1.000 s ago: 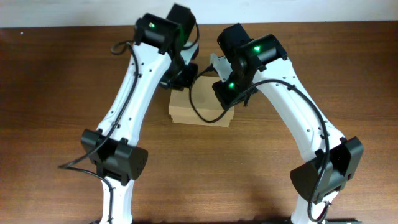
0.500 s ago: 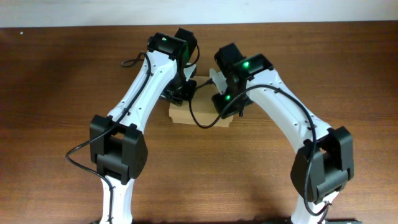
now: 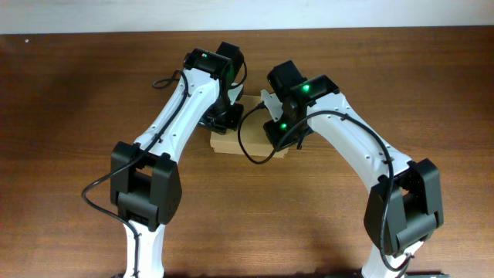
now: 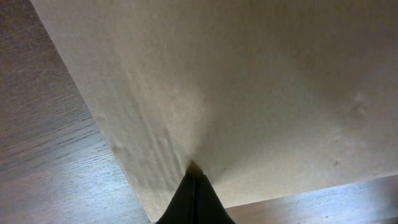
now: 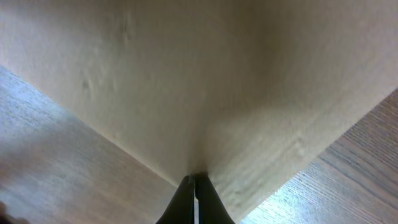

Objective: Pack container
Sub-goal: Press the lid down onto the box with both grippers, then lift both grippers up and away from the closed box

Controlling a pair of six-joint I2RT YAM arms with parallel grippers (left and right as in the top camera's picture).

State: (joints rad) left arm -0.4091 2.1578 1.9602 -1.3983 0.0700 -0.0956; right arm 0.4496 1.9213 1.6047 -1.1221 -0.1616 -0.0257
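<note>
My left claw [image 4: 194, 194] has its two black fingers pressed together, and so does my right claw [image 5: 194, 198]. I can see nothing pinched between them. Each pair of tips sits right against the small plain tan cardboard box [image 3: 226, 144], which fills almost all of both wrist views.

From above, the box lies on the brown wooden table [image 3: 77, 154], under and between my two wrists. Its long side runs from my left to my right. My left claw is over the left part of the box and my right claw is over the right part, so both are just as near. The box is straight below each claw, not off to one side. I think that matters most for the next move: pushing down would press on the top, while any lift or flip would need my fingers to spread first. I cannot tell from here if the flap lid is fully shut, because my arms hide most of the top.

A second ago more of the box showed from above, and my arms stood wider, with the elbows lower in the picture. Now both arms have drawn in over the box and cover more of it. The box looks to be in about the same spot as then.
</note>
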